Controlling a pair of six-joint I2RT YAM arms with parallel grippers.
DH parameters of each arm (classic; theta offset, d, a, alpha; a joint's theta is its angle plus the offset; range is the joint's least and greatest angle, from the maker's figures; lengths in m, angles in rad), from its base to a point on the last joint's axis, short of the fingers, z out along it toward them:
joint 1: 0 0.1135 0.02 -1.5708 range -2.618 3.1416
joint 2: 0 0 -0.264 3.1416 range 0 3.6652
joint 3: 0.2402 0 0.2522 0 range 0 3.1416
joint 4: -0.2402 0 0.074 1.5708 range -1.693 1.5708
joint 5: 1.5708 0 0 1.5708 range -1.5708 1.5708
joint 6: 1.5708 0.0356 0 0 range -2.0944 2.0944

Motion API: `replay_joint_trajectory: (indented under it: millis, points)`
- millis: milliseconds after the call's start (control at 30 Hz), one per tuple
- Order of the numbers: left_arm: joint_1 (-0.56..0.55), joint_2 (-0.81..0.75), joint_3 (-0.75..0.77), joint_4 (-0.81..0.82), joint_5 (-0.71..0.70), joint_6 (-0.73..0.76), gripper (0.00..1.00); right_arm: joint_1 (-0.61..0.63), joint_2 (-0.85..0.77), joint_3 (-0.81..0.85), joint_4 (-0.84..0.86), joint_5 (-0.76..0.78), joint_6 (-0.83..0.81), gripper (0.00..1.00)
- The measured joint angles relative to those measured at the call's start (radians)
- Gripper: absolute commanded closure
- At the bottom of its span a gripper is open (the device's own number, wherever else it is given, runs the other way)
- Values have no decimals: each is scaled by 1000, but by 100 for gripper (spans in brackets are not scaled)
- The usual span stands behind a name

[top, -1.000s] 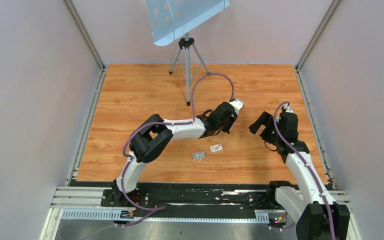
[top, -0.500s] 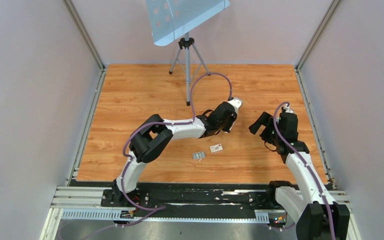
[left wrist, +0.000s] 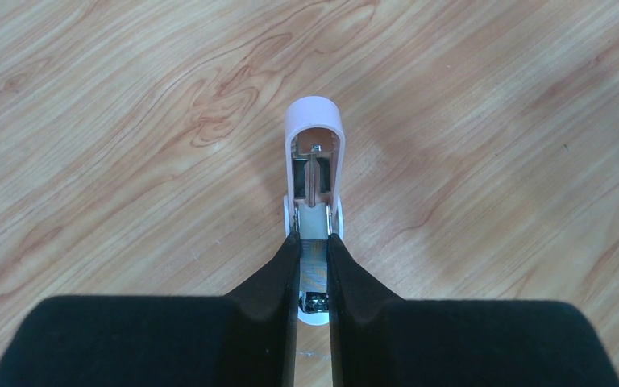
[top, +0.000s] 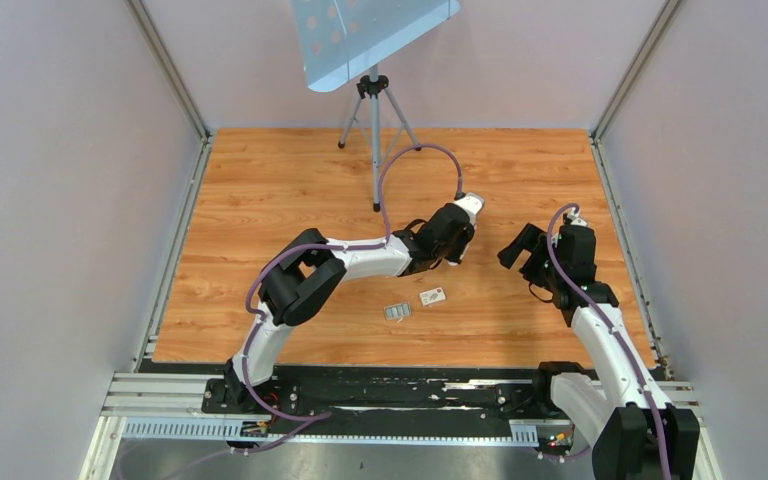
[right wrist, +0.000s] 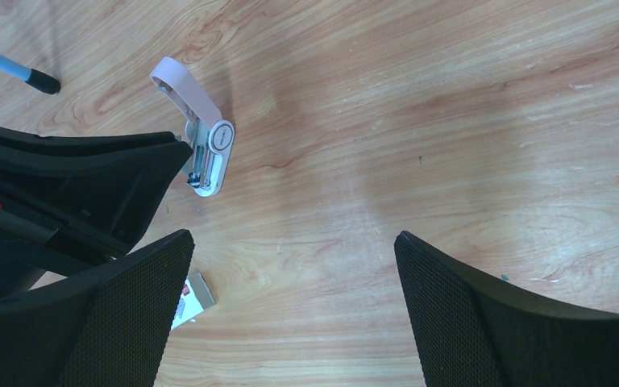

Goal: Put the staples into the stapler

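Stapler (left wrist: 314, 173), rounded pale-pink plastic shell

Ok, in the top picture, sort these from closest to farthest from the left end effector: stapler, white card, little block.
1. Stapler: just under the left end effector, seen from its wrist.
2. White card: next, on the near side.
3. Little block: farthest, left of the card.

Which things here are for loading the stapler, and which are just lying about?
For the job: stapler, lid up, just under the left gripper; right gripper, open; small block and white labelled card, possibly the staples.
Lying about: tripod holding a pale blue panel.
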Motion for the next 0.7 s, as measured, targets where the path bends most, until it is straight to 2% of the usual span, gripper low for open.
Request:
replay_joint_trajectory:
  millis: [700]
  points:
    - [-1, 3, -1, 32, -18, -10, 85, 0, 0, 0, 1, 0, 0, 0]
